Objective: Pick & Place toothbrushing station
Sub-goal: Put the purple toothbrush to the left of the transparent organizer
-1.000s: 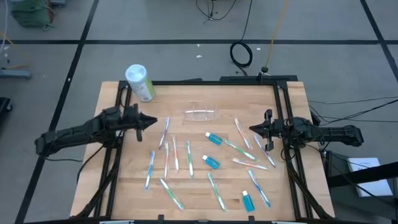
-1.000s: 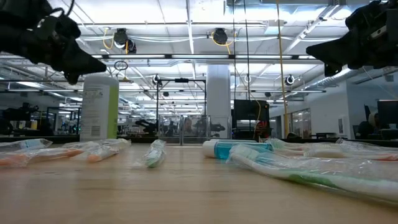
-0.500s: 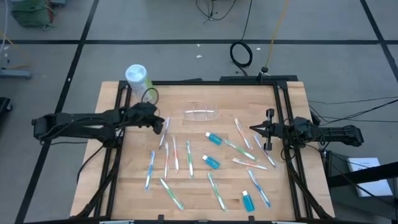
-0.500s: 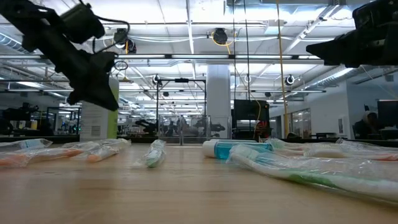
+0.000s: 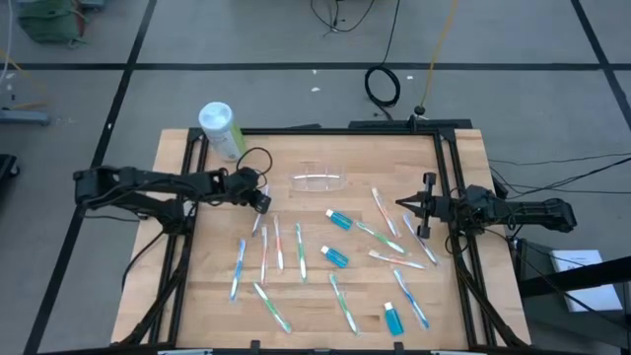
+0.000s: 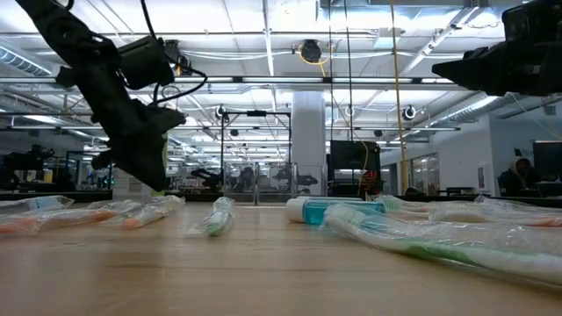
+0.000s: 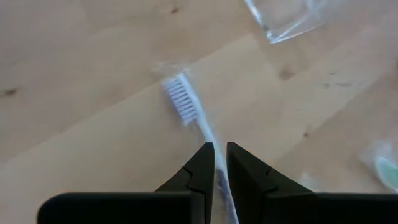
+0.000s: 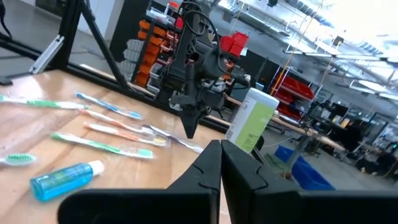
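The clear toothbrushing station lies on its base on the wood at the far middle; it also shows in the left wrist view. My left gripper is slightly open and points down just above a wrapped blue-handled toothbrush, left of the station. In the low view its tip hangs clear of the tabletop. My right gripper is shut and empty, held level above the table's right side.
A pale-green cylinder with a white lid stands at the far left corner. Several wrapped toothbrushes and three blue mouthwash bottles lie scattered over the middle and right. Black frame rails run along the table's sides.
My left gripper has swung from the table's left edge toward the right and the middle, tipped its fingers downward, and come down close above the blue-handled toothbrush. Nothing on the table has moved.
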